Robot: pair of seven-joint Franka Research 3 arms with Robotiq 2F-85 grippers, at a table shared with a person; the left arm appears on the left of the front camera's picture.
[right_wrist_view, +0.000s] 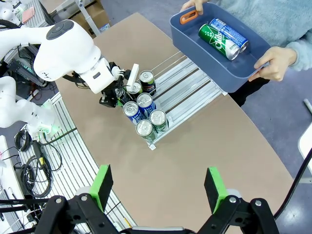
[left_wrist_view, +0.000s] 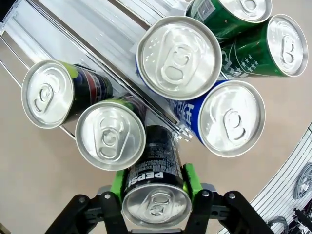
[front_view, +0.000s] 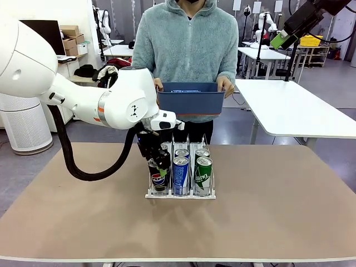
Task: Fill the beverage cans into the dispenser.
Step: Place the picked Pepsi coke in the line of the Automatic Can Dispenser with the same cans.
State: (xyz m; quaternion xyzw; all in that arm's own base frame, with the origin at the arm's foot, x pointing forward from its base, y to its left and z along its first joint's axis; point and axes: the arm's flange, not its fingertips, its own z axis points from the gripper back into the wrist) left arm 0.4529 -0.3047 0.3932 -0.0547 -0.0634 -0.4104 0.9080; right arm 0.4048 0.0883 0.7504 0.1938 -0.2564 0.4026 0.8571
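Observation:
The dispenser (front_view: pixel 181 194) stands mid-table, a clear wire-lane rack (right_wrist_view: pixel 187 90) on a white base. Black, blue and green beverage cans (front_view: pixel 180 175) stand upright at its near end. My left gripper (front_view: pixel 161 164) is down at the left lane. Its green pads (left_wrist_view: pixel 117 187) press both sides of a black Pepsi can (left_wrist_view: pixel 156 195). Two more dark cans (left_wrist_view: pixel 109 134) stand behind that one, with blue cans (left_wrist_view: pixel 231 117) and green cans (left_wrist_view: pixel 287 44) in the other lanes. High at the far right, my right gripper (front_view: pixel 283 38) hangs open and holds nothing (right_wrist_view: pixel 158 190).
A person across the table holds a dark-blue bin (front_view: pixel 191 103) in both hands above the far edge. A green can (right_wrist_view: pixel 214 36) and a blue can (right_wrist_view: pixel 229 31) lie in it. The rack's far lanes (left_wrist_view: pixel 83 29) are bare. A white table (front_view: pixel 300 111) stands behind on the right.

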